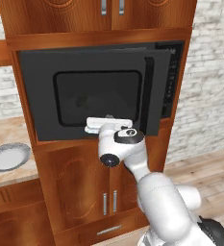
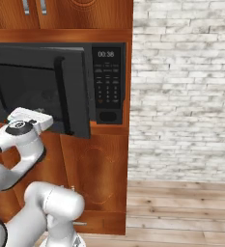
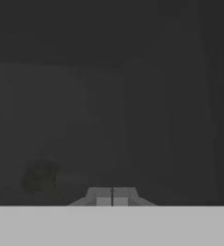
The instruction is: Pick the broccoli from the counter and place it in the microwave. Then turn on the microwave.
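Note:
The black microwave sits built into the wooden cabinets. Its door with the dark window is swung nearly closed, still standing a little off the front at the handle side. My gripper is shut with nothing in it, and its tips are pressed against the lower part of the door. In the hand view the shut fingertips face the dark glass. Behind that glass the broccoli shows dimly inside the microwave, to the left. The button panel with its lit display is to the right of the door.
A round grey plate lies on the beige counter to the left of the microwave column. Wooden cabinet doors are below the microwave. A white brick wall and wooden floor lie to the right.

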{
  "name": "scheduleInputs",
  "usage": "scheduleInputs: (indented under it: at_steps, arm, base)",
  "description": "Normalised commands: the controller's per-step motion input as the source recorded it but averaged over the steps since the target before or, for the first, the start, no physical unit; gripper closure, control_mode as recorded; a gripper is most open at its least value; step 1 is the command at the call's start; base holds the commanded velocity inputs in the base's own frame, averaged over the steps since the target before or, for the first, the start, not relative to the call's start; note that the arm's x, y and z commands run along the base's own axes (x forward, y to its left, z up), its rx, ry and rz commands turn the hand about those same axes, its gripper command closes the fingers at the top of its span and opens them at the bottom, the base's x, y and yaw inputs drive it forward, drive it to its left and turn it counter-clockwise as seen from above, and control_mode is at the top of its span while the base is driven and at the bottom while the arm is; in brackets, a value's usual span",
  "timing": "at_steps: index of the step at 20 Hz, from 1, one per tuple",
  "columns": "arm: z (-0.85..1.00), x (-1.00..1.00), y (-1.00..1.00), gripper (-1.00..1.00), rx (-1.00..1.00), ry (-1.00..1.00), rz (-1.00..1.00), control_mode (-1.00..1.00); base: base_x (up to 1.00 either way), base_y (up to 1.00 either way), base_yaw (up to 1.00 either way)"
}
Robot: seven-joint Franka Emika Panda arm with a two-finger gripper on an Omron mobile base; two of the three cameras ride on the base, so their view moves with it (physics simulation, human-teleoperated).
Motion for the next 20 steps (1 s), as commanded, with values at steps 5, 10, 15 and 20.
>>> scheduleInputs:
  at_steps: [5, 10, 15, 20]
  arm:
    - [0.49, 0.3, 0.0, 1.0, 0.04, 0.03, 0.08, -1.0]
    - [0.39, 0.34, 0.0, 1.0, 0.02, 0.08, 0.06, -1.0]
    - [0.41, 0.23, 0.0, 1.0, 0.0, 0.1, 0.07, -1.0]
    - [0.37, 0.23, 0.0, 1.0, 0.0, 0.07, 0.06, -1.0]
  base:
    - [0.0, 0.0, 0.0]
    - [0.0, 0.0, 0.0]
    - [0.0, 0.0, 0.0]
    - [0.0, 0.0, 0.0]
